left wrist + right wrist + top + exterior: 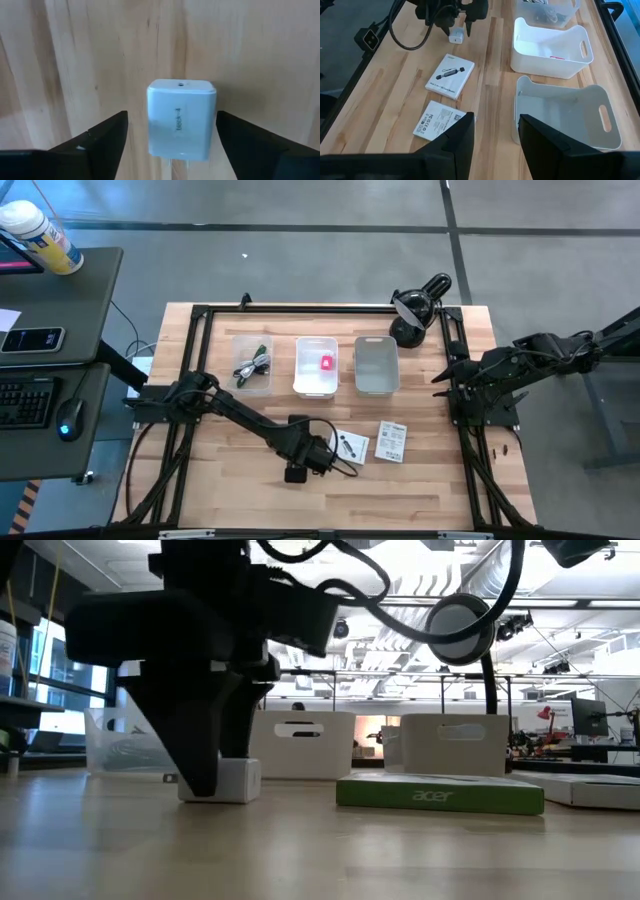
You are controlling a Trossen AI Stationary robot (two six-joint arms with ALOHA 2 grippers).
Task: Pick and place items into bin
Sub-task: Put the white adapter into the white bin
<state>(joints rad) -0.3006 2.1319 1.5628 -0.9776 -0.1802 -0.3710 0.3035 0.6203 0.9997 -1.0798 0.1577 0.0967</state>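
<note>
Butcher-block wood table (250,500), black frame rails around the edges. Grey concrete floor beyond. Off the table's left edge a dark desk with keyboard (22,402), mouse (66,423), phone (30,338) and a white spray can (40,238) with a blue and yellow label. Low view shows an open lab behind: ceiling ducts, strip lights, benches.

Three bins in a row toward the far edge: clear bin (252,364) holding a black cable and a green pen, white bin (316,367) with a tiny pink piece (326,363), grey bin (376,365) nearest the right side. Black desk lamp (413,310) at the far right corner.

Left gripper (297,463) is down near the middle of the near edge, fingers spread wide either side of a small white cube (181,119), not gripping; looks like a plug-in charger, faint print on its face unreadable. Cube sits on the wood.

Two white printed cards lie flat just right of it: card one (349,445) with a dark product picture, card two (391,441) with small text, unreadable. Low view shows a green-edged box (440,794) reading "acer".

Right gripper (495,135) waits at the right edge, fingers apart, holding nothing.
</note>
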